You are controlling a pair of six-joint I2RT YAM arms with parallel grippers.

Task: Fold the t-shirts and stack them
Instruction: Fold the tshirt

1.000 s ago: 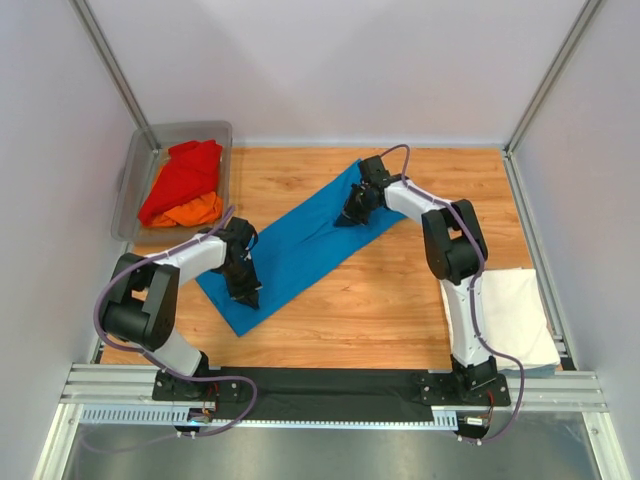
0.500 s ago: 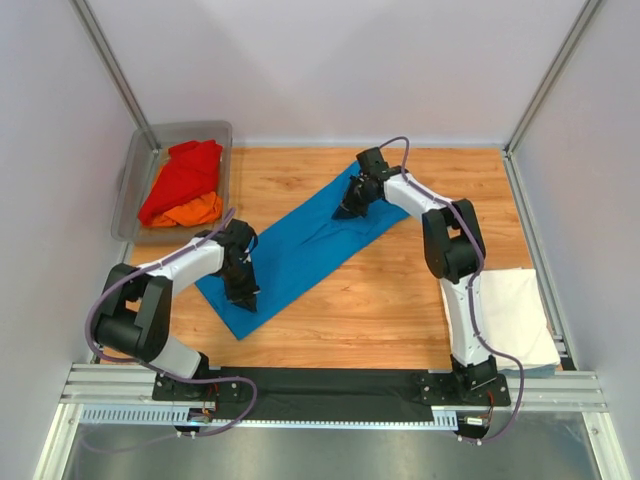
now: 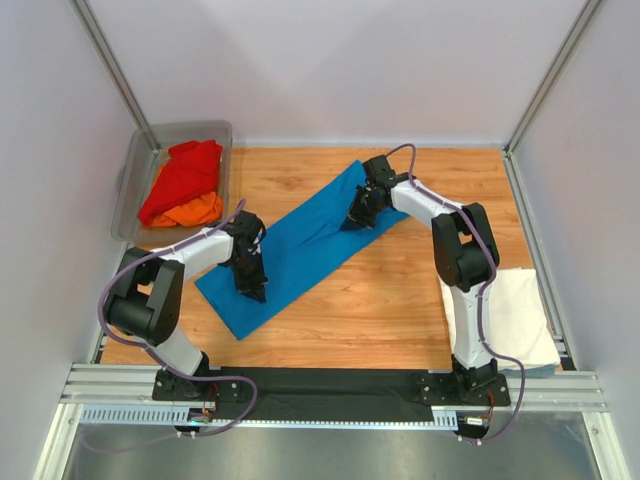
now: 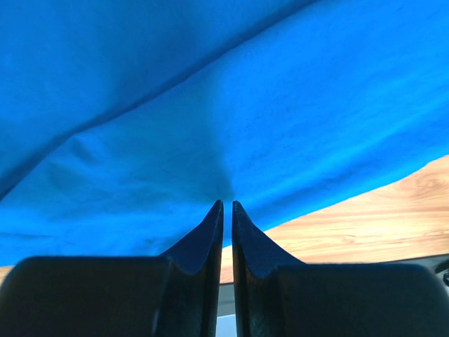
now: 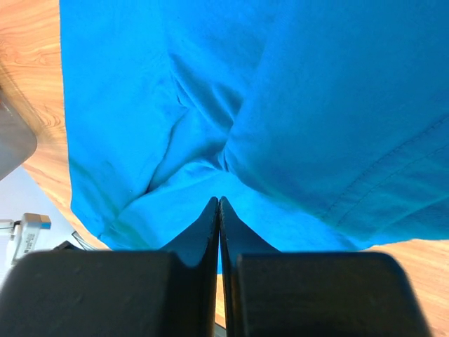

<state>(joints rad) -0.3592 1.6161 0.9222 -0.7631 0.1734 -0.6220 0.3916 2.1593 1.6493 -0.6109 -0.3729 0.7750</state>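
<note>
Here I hold the blue t-shirt (image 3: 300,250) at centre frame, its long axis running lower left to upper right. The left gripper (image 3: 253,290) is clamped on its lower-left end and the right gripper (image 3: 358,217) on its upper-right end.

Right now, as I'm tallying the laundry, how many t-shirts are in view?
4. The blue t-shirt lies spread at centre; the red t-shirt and orange t-shirt sit in the tub, far left; the white t-shirt lies folded at the near right. Others may hide underneath.
</note>
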